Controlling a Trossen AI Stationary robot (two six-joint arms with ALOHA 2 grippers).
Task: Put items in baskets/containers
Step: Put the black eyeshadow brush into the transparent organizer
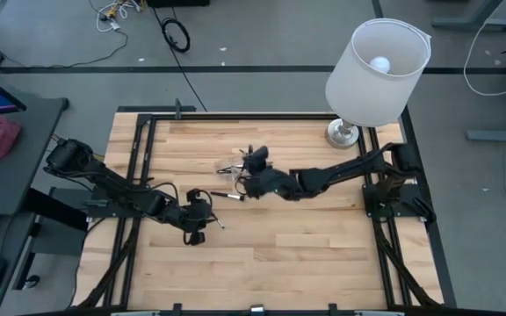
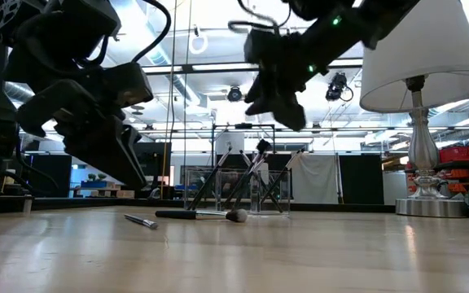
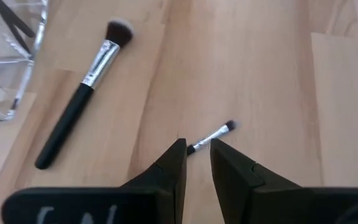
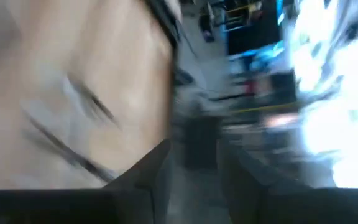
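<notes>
Left claw nearly pressed together, small brush just ahead on tabletop. Could nudge brush away. Right claw: part open, well above tabletop.

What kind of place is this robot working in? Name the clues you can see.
Probably a robotics lab or workshop: a wooden table on a black frame, loose cables on the grey floor, and ceiling lights over open industrial space behind.
</notes>
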